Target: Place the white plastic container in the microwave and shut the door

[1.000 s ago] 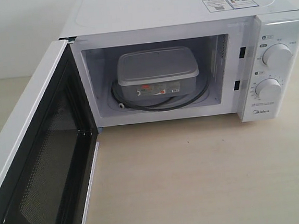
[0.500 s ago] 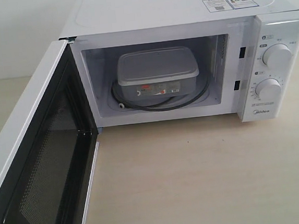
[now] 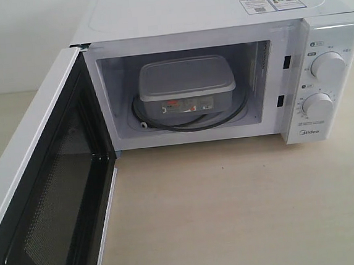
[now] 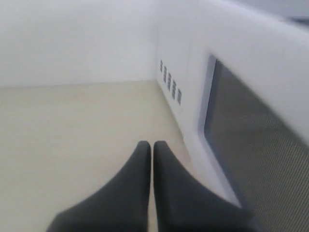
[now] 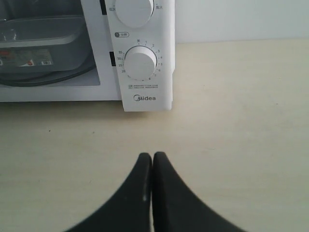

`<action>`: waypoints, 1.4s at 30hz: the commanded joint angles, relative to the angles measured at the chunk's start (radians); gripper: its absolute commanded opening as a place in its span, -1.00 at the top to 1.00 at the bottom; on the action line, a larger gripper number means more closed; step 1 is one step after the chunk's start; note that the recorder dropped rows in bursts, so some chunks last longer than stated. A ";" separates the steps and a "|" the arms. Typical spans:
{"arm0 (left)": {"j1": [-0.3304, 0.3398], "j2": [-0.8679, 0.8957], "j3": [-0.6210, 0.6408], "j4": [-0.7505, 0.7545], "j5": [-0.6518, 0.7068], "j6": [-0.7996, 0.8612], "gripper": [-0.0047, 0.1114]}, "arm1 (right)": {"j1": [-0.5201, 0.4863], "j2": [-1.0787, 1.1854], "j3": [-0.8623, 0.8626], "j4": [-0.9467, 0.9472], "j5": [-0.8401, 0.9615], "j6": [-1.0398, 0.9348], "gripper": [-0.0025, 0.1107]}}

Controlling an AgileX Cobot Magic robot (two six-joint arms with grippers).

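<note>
Left gripper (image 4: 152, 146) closed on nothing beside white mesh-windowed door (image 3: 51, 199), right gripper (image 5: 152, 157) closed, empty, above pale surface (image 3: 233, 208), translucent-white rectangular plastic container (image 3: 185, 85) upper centre, inside white countertop microwave (image 3: 203, 6), door wide open at lower left

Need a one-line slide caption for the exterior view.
Lidded translucent-white plastic container sits inside the white Midea microwave, whose mesh-windowed door stands wide open.

Pale wood table (image 3: 234, 214); microwave (image 3: 204, 18) standing on it.
</note>
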 commanded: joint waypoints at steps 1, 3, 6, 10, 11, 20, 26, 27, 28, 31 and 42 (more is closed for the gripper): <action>0.002 -0.002 -0.144 -0.089 0.050 0.000 0.85 | -0.002 -0.005 0.000 -0.009 -0.002 0.002 0.96; 0.002 -0.002 -0.203 -0.143 0.088 0.000 0.85 | -0.002 -0.005 0.000 -0.009 -0.002 0.002 0.96; 0.002 -0.002 -0.286 -0.225 0.194 0.000 0.85 | -0.002 -0.005 0.000 -0.009 -0.002 0.002 0.96; 0.002 -0.002 -0.367 -0.329 0.413 0.000 0.85 | -0.002 -0.005 0.000 -0.009 -0.002 0.002 0.96; 0.002 -0.002 -0.374 -0.354 0.437 0.000 0.85 | -0.002 -0.005 0.000 -0.009 -0.002 0.002 0.96; 0.002 -0.002 -0.378 -0.455 0.458 0.012 0.85 | -0.002 -0.005 0.000 -0.009 -0.002 0.002 0.96; 0.002 0.010 -0.442 -0.456 0.430 0.091 0.85 | -0.002 -0.005 0.000 -0.009 -0.002 0.002 0.96; 0.002 0.036 -0.459 -0.459 0.439 0.091 0.85 | -0.002 -0.005 0.000 -0.009 -0.002 0.002 0.96; 0.002 0.068 -0.482 -0.463 0.453 0.091 0.85 | -0.002 -0.005 0.000 -0.009 -0.002 0.002 0.96; 0.002 0.200 -0.537 -0.463 0.535 0.150 0.85 | -0.002 -0.005 0.000 -0.009 -0.002 0.002 0.96; 0.002 0.616 -0.564 -0.279 0.489 0.304 0.85 | -0.002 -0.005 0.000 -0.009 -0.002 0.002 0.96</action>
